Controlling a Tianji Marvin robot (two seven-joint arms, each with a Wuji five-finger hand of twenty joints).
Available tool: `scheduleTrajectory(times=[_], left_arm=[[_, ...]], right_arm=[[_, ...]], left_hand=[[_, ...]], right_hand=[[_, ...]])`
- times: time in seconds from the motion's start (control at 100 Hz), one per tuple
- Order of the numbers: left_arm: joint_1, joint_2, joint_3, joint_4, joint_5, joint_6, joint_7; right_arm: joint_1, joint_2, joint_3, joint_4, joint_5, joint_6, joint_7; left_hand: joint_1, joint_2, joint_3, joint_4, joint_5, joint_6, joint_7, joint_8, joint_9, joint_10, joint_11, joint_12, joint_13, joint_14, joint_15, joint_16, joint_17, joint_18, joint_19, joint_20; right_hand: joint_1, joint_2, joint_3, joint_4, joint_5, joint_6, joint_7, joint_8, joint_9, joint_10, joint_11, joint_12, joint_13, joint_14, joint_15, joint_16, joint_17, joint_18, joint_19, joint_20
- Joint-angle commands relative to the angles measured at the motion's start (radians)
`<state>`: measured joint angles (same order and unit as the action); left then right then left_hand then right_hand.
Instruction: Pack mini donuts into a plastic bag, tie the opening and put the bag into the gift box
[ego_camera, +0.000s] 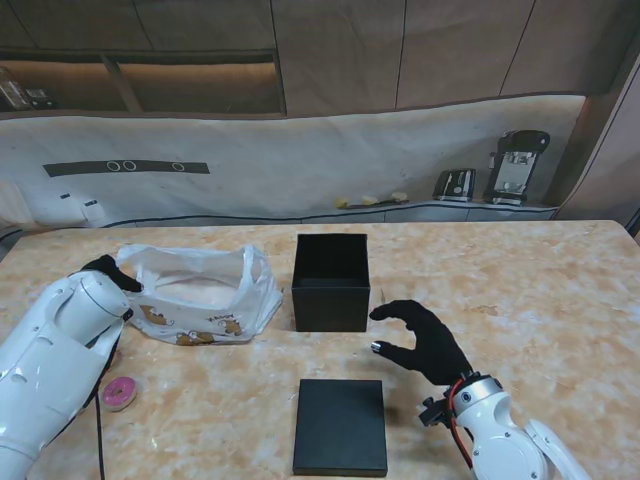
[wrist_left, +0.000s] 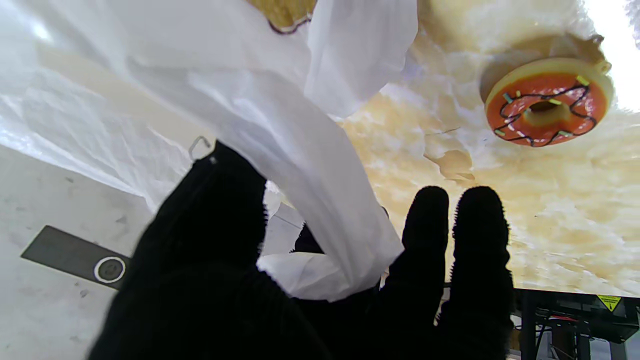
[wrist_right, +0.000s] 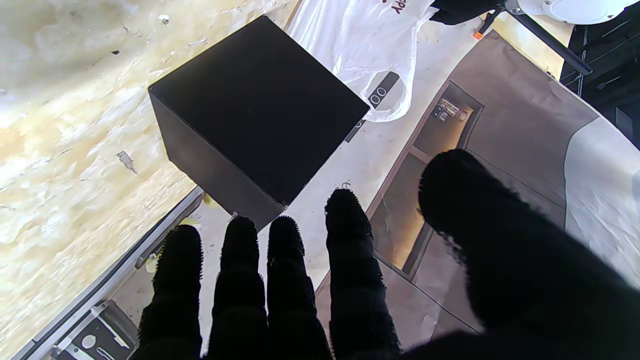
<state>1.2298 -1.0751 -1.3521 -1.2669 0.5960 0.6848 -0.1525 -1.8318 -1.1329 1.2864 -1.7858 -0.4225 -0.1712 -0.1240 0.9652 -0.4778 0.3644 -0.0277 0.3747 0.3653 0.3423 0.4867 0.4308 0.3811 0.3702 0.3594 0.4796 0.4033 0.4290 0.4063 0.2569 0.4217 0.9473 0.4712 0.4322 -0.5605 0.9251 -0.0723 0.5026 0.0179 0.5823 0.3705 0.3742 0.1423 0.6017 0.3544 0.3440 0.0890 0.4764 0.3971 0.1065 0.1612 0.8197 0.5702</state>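
Observation:
A white plastic bag (ego_camera: 200, 295) with cartoon prints lies open on the marble table, left of the open black gift box (ego_camera: 330, 280). My left hand (ego_camera: 105, 270) is at the bag's left edge. In the left wrist view a fold of the bag (wrist_left: 320, 165) runs between the thumb and fingers of my left hand (wrist_left: 310, 280). A pink-iced mini donut (ego_camera: 122, 392) lies by my left forearm, and the wrist view shows a red-iced donut (wrist_left: 547, 102) on the table. My right hand (ego_camera: 425, 340) hovers right of the box (wrist_right: 260, 110), fingers spread, holding nothing.
The box's flat black lid (ego_camera: 340, 425) lies nearer to me than the box. Two small appliances (ego_camera: 515, 165) stand on a ledge beyond the table's far edge. A white sheet covers the back wall. A black cable hangs by my left arm.

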Motion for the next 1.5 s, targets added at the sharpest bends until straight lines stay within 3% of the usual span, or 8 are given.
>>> scheduleTrajectory(times=[0.0,0.27,0.38,0.46,0.65,0.78,0.89,1.49], left_arm=[[0.000,-0.011,0.010,0.006,-0.003,0.011,-0.016],[-0.004,-0.027,0.039,0.038,-0.005,0.025,0.046],[0.007,-0.038,0.028,0.031,-0.010,0.016,0.088],[0.022,-0.043,0.008,0.011,-0.014,-0.007,0.109],[0.079,-0.044,-0.050,-0.069,0.012,-0.071,0.137],[0.123,-0.057,-0.098,-0.121,0.016,-0.132,0.206],[0.156,-0.060,-0.130,-0.175,0.022,-0.152,0.224],[0.307,-0.082,-0.284,-0.581,-0.099,-0.015,0.209]], right_arm=[[-0.012,-0.002,-0.002,-0.007,-0.002,0.003,0.015],[-0.017,-0.002,0.002,-0.009,-0.003,0.001,0.014],[-0.019,-0.002,0.002,-0.011,-0.002,0.003,0.014],[-0.020,-0.003,0.003,-0.011,-0.003,0.001,0.012],[-0.019,-0.004,-0.001,-0.010,0.002,-0.004,0.009],[-0.019,-0.004,-0.003,-0.010,0.005,-0.008,0.007],[-0.020,-0.004,-0.003,-0.009,0.006,-0.015,0.006],[-0.050,-0.007,0.018,-0.030,-0.011,-0.047,-0.019]], left_hand=[[-0.015,-0.051,0.083,0.010,-0.025,-0.002,0.087,0.034,0.032,-0.010,0.033,0.024,0.024,-0.002,0.038,0.035,0.025,0.004,0.063,0.042],[0.051,-0.083,0.394,0.028,0.006,-0.034,0.432,0.173,0.225,-0.051,0.177,0.108,0.247,-0.032,0.214,0.146,0.222,-0.050,0.313,0.153],[0.194,-0.166,0.437,-0.036,0.078,-0.059,0.566,0.189,0.473,-0.085,0.038,0.335,0.425,-0.021,0.262,0.229,0.365,-0.045,0.432,0.140],[0.256,-0.157,0.436,-0.031,0.153,-0.089,0.636,0.166,0.590,-0.102,0.043,0.412,0.499,-0.015,0.393,0.260,0.460,-0.050,0.552,0.165],[0.170,-0.195,0.580,-0.024,0.199,-0.107,0.694,0.137,0.618,-0.102,0.127,0.504,0.517,0.002,0.557,0.354,0.502,-0.081,0.692,0.222],[0.065,-0.334,0.759,-0.074,0.404,-0.180,0.666,0.057,0.725,-0.072,0.159,0.531,0.602,0.017,0.618,0.361,0.596,-0.061,0.764,0.202],[0.036,-0.374,0.824,-0.076,0.441,-0.173,0.647,0.077,0.766,-0.068,0.164,0.555,0.650,0.001,0.632,0.360,0.658,-0.062,0.777,0.171],[0.016,-0.480,0.964,-0.070,0.514,-0.087,0.635,0.115,0.856,-0.020,0.203,0.564,0.775,0.009,0.681,0.359,0.798,-0.028,0.846,0.098]], right_hand=[[-0.022,0.014,-0.014,0.018,-0.015,-0.020,-0.003,-0.007,-0.005,-0.013,-0.010,-0.010,0.000,-0.024,-0.010,-0.026,-0.011,-0.007,0.000,0.007],[-0.020,0.017,-0.014,0.018,-0.014,-0.021,-0.002,-0.006,-0.003,-0.014,-0.010,-0.009,0.002,-0.024,-0.009,-0.026,-0.010,-0.006,-0.001,0.007],[-0.013,0.022,-0.014,0.017,-0.012,-0.020,-0.001,-0.006,-0.003,-0.013,-0.010,-0.009,0.001,-0.023,-0.009,-0.026,-0.011,-0.007,-0.001,0.007],[-0.010,0.027,-0.014,0.017,-0.011,-0.018,-0.001,-0.005,-0.002,-0.012,-0.009,-0.009,0.001,-0.024,-0.009,-0.026,-0.010,-0.006,-0.001,0.007],[-0.006,0.031,-0.018,0.016,-0.009,-0.018,0.000,-0.005,-0.001,-0.013,-0.009,-0.009,0.002,-0.023,-0.009,-0.026,-0.010,-0.006,-0.001,0.007],[-0.004,0.031,-0.019,0.016,0.010,-0.008,0.007,-0.003,-0.001,-0.013,-0.009,-0.009,0.003,-0.023,-0.009,-0.026,-0.010,-0.005,-0.001,0.008],[-0.003,0.030,-0.018,0.016,0.032,-0.002,0.016,0.003,0.001,-0.012,-0.008,-0.010,0.003,-0.023,-0.008,-0.026,-0.009,-0.005,-0.001,0.008],[-0.008,0.030,-0.020,0.017,0.030,-0.004,0.000,0.009,-0.001,-0.013,-0.009,-0.010,0.003,-0.022,-0.009,-0.026,0.001,-0.002,0.000,0.006]])
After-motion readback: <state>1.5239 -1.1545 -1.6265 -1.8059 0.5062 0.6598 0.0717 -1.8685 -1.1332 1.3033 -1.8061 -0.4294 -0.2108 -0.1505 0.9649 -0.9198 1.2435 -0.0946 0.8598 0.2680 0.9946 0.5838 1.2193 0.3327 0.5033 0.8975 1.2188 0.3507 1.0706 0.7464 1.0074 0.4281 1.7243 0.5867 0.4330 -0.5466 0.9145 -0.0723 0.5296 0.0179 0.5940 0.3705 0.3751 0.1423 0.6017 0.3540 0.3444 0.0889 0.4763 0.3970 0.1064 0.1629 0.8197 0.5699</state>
